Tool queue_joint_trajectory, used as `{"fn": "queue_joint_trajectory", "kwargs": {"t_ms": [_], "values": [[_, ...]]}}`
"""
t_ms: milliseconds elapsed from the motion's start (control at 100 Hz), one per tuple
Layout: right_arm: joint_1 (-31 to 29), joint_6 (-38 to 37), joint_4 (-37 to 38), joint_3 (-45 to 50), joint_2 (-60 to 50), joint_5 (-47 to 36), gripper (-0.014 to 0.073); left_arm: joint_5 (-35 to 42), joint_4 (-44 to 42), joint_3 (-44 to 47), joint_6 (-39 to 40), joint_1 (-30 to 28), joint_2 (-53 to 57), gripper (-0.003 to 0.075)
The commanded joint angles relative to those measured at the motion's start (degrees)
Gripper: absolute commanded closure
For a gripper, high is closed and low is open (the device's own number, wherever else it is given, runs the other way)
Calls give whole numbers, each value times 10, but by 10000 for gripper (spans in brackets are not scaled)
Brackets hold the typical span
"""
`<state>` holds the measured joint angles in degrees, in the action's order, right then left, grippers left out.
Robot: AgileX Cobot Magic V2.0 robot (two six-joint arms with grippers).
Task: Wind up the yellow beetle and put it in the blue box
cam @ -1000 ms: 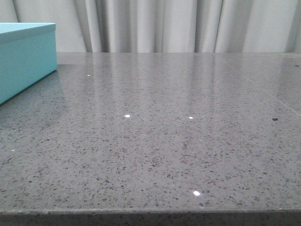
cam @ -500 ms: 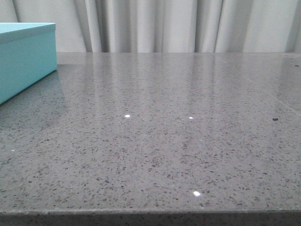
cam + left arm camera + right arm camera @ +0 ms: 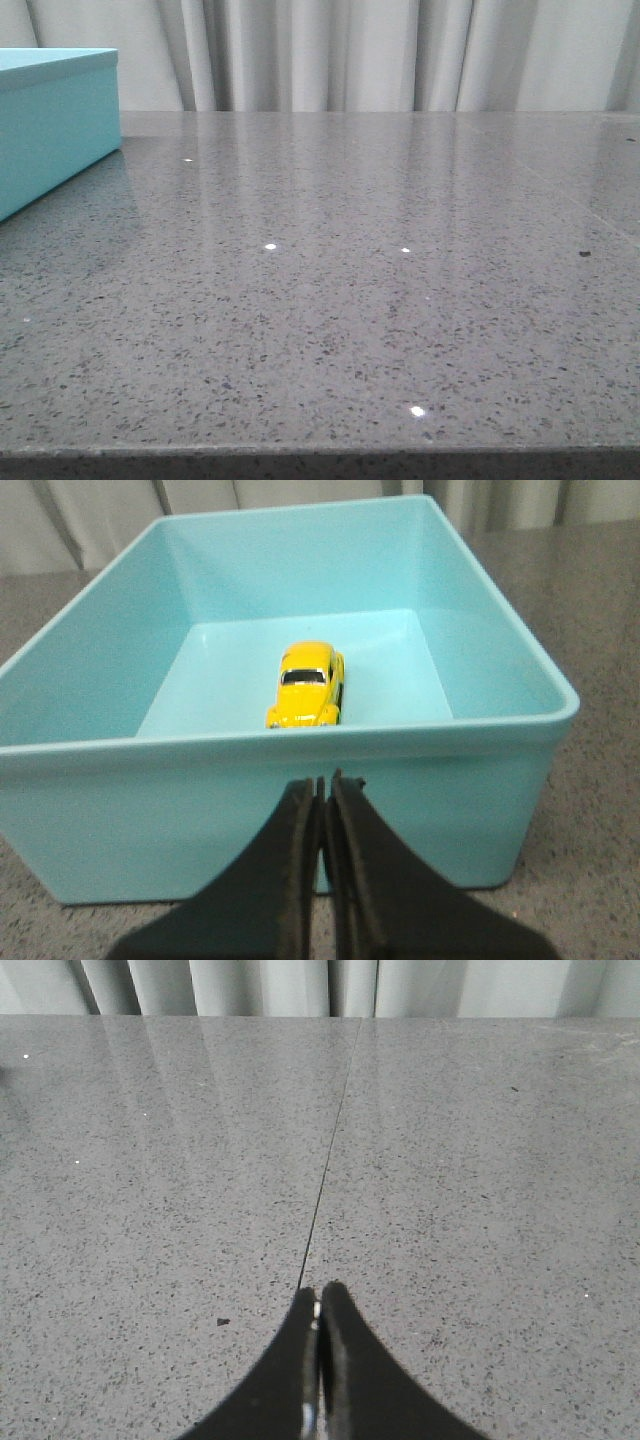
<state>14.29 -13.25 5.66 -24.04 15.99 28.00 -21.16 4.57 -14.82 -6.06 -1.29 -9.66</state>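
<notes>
The yellow beetle (image 3: 307, 685) rests on its wheels on the floor of the open blue box (image 3: 300, 780), near the box's near wall in the left wrist view. The blue box also shows at the far left of the front view (image 3: 50, 120). My left gripper (image 3: 325, 785) is shut and empty, outside the box, in front of its near wall. My right gripper (image 3: 319, 1300) is shut and empty, well above bare grey stone table. Neither arm shows in the front view.
The grey speckled stone table (image 3: 350, 280) has a thin seam (image 3: 330, 1140) running away from my right gripper. Its front edge (image 3: 320, 452) runs along the bottom of the front view. Pale curtains (image 3: 330, 50) hang behind the table.
</notes>
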Motion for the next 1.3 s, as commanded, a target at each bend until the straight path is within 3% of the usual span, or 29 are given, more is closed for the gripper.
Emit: {"fn": "queue_joint_trajectory", "kwargs": {"t_ms": [0, 130, 280, 320, 510, 670, 1290], "values": [[-1, 5, 9, -15, 4, -42, 661, 146, 5, 23, 20, 6, 6, 738], [-1, 5, 9, -15, 4, -42, 661, 240, 5, 95, 39, 6, 45, 738], [-1, 5, 9, -15, 4, -42, 661, 245, 5, 162, 108, 6, 108, 738], [-1, 5, 9, -15, 4, -42, 661, 191, 5, 159, 121, 6, 120, 738], [-1, 5, 9, -15, 4, -42, 661, 129, 3, 161, 122, 6, 117, 738], [-1, 5, 9, -15, 4, -42, 661, 132, 3, 161, 76, 6, 117, 739], [-1, 5, 9, -15, 4, -42, 661, 131, 3, 161, 76, 6, 117, 738]]}}
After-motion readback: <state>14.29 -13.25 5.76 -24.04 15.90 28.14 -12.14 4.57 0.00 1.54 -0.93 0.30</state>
